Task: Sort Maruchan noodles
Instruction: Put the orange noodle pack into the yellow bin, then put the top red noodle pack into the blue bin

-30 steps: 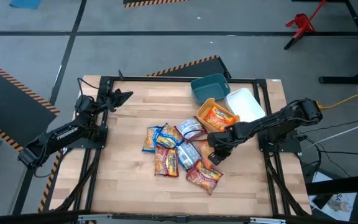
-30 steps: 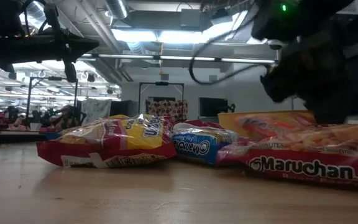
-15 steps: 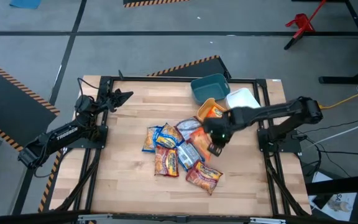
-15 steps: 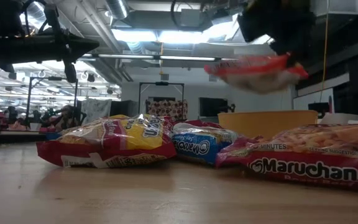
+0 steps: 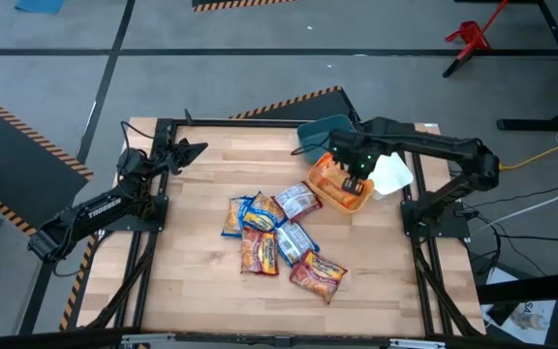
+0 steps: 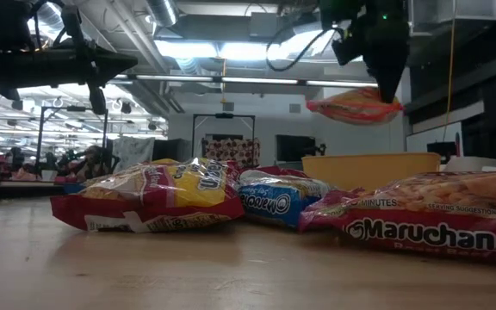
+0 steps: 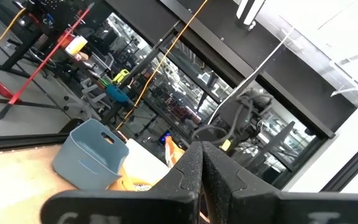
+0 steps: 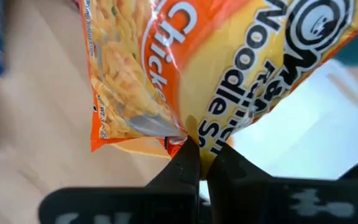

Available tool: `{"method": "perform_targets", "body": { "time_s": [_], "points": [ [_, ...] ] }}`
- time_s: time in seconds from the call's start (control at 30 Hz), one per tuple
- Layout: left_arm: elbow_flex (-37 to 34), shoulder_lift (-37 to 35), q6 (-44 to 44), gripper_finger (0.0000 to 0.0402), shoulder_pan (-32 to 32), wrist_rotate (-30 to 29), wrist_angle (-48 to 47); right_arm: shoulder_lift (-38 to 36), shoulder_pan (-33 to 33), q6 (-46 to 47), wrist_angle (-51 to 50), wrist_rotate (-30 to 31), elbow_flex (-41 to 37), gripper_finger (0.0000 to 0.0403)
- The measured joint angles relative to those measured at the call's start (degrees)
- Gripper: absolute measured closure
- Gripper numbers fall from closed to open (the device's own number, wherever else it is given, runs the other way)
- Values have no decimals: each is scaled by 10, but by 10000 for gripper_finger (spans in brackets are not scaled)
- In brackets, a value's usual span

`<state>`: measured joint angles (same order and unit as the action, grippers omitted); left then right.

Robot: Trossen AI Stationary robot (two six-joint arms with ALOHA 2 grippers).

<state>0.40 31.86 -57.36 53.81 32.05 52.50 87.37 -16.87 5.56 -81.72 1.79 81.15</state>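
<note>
High view: right tool (image 5: 356, 181) is pinching an orange noodle packet (image 6: 356, 105) by its edge, hanging it above the yellow bin (image 5: 361, 202) for dropping; left tool (image 5: 190, 149) is waiting closed at the table's (image 5: 192, 281) far-left corner.

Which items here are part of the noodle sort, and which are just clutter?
Job:
- orange packet held by the right gripper above the yellow bin
- packets piled on the table
- teal bin
- white bin

Lying about:
- red stand on the floor
- left gripper, parked
</note>
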Motion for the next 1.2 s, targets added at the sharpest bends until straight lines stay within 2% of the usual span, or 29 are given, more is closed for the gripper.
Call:
{"method": "perform_targets", "body": {
  "time_s": [0.1, 0.23, 0.57, 0.87, 1.03, 1.2],
  "points": [
    [0, 0, 0, 401, 0, 0, -2, 0, -19, -64, 2, 2, -11, 403],
    [0, 0, 0, 401, 0, 0, -3, 0, -33, -103, 9, 2, -34, 403],
    [0, 0, 7, 401, 0, 0, -5, 0, -34, -102, 54, -32, -131, 403],
    [0, 0, 8, 401, 0, 0, -5, 0, -34, -86, 102, -37, -153, 395],
    [0, 0, 9, 401, 0, 0, -5, 0, -34, -86, 116, -43, -153, 364],
    [0, 0, 9, 401, 0, 2, -5, 0, -34, -88, 110, -36, -145, 294]
  ]
}}
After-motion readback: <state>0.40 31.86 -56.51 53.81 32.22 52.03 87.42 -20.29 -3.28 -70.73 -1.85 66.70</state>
